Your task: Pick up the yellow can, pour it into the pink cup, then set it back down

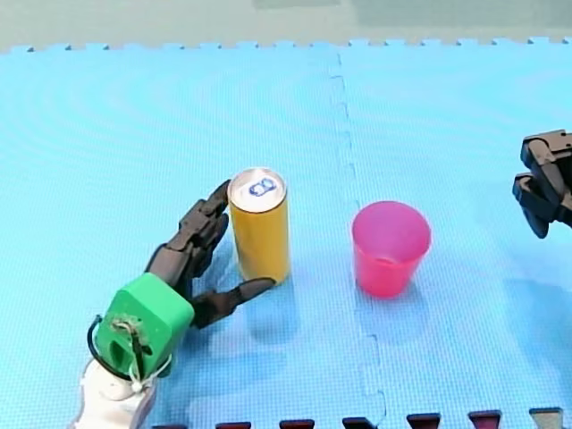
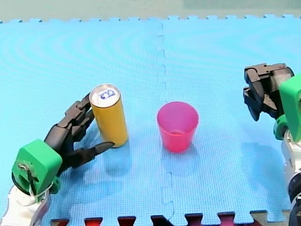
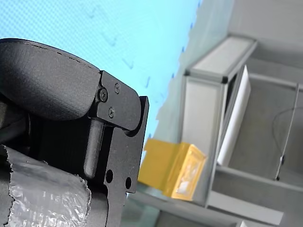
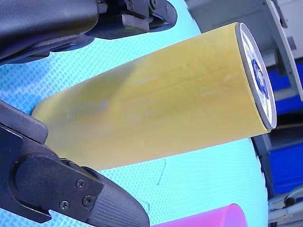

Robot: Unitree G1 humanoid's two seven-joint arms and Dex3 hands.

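Observation:
The yellow can (image 1: 260, 228) stands upright on the blue foam mat (image 1: 402, 116), silver top up. My left hand (image 1: 243, 239) reaches in from the lower left and brackets it: the fingers (image 1: 207, 214) lie against the can's left side, and the thumb (image 1: 234, 296) stretches above the mat in front of it. The second wrist view shows the can (image 4: 156, 99) between the dark fingers (image 4: 52, 19) with the hand not closed on it. The pink cup (image 1: 390, 247) stands upright to the can's right, apart from it. My right hand (image 2: 259, 94) hovers at the right edge, holding nothing.
The mat's jigsaw edge (image 2: 155, 219) runs along the near side, and a seam (image 2: 163, 70) crosses the middle. In the first wrist view a yellow box (image 3: 175, 170) and a grey shelf unit (image 3: 203, 109) stand beyond the mat.

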